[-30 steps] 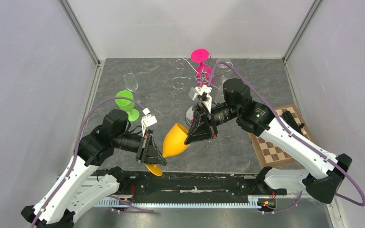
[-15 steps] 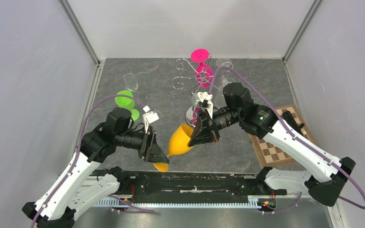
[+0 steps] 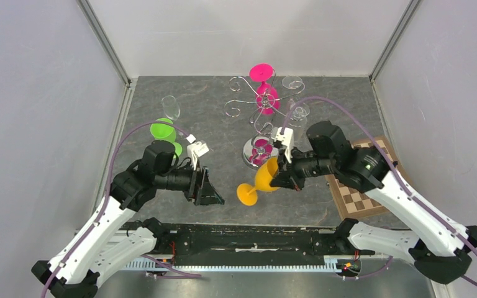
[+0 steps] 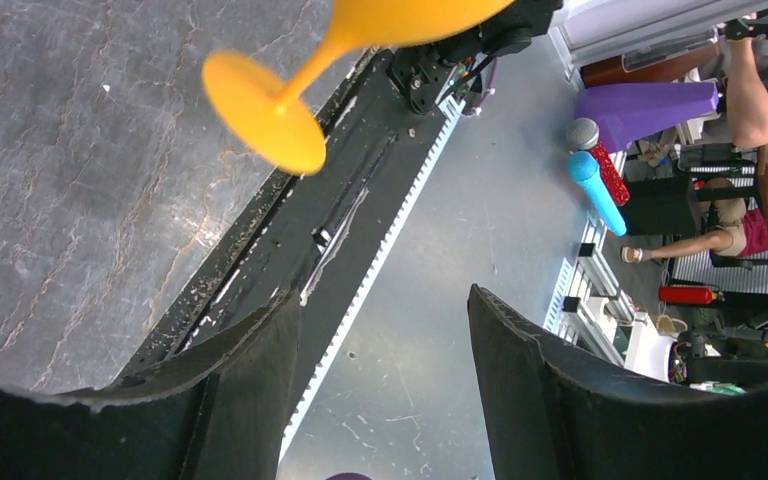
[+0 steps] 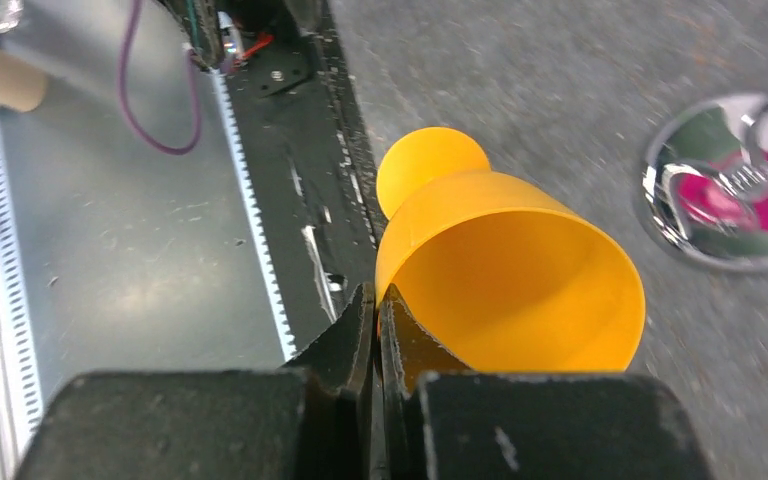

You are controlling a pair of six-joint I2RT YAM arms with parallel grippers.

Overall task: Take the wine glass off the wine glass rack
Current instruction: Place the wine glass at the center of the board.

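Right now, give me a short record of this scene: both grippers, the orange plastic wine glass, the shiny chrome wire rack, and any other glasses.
Left gripper: open, empty
Right gripper: shut on the rim of the orange plastic wine glass
Orange glass: off the rack, tilted, in front of it
Chrome wire glass rack: back centre, holds a pink wine glass
Left of rack: green wine glass and clear glass, standing on the table

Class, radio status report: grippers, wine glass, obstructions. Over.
Left gripper open, empty. Right gripper shut on orange wine glass rim; glass off the wine glass rack. Its base close by.
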